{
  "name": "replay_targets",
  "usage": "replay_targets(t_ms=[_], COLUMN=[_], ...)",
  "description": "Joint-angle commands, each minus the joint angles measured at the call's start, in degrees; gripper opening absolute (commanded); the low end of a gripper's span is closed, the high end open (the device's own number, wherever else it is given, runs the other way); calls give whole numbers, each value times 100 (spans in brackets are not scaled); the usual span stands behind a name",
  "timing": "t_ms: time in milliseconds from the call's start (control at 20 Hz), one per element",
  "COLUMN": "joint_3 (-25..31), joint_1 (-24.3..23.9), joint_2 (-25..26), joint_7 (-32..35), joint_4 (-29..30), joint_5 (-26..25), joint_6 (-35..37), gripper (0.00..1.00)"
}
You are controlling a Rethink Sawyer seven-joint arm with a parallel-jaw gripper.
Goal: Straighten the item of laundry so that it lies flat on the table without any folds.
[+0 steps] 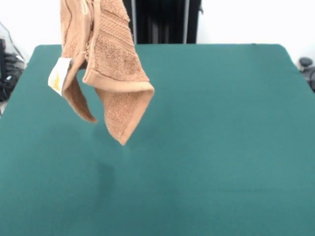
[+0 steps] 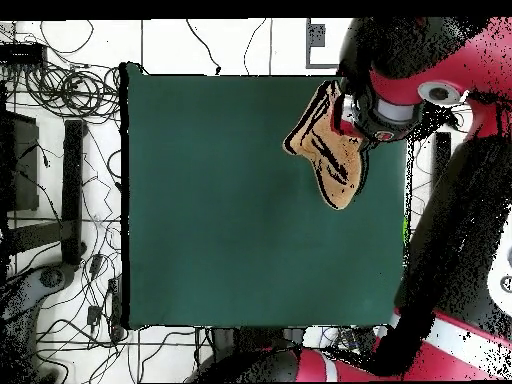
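Observation:
The orange-tan towel [image 1: 115, 69] hangs bunched in the air above the far left part of the green table [image 1: 221, 147]. Its top runs out of the front view's upper edge. Its lowest corner dangles clear of the cloth and casts a faint shadow. The white label with yellow print [image 1: 59, 76] hangs at its left edge. In the overhead view the towel [image 2: 330, 150] hangs under the arm's wrist near the table's [image 2: 220, 200] upper right corner. The gripper [image 2: 356, 124] is mostly hidden under the wrist and holds the towel's top.
The robot's dark pedestal [image 1: 162, 19] stands behind the table's far edge. The red and black arm [image 2: 440, 250] runs along the table's right side in the overhead view. Cables and black equipment [image 2: 60, 150] lie on the floor to the table's left.

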Motion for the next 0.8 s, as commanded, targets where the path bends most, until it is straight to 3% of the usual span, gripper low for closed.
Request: replay_targets(t_ms=[50,500,800], joint_3=[314,283,336], joint_1=[154,283,231], joint_2=[-655,-1187,-1241], joint_7=[-894,-418,-427], joint_4=[1924,3173,3351], joint_5=[-116,-183,-270], joint_6=[-1252,-2580,-2810], gripper=[0,0,0])
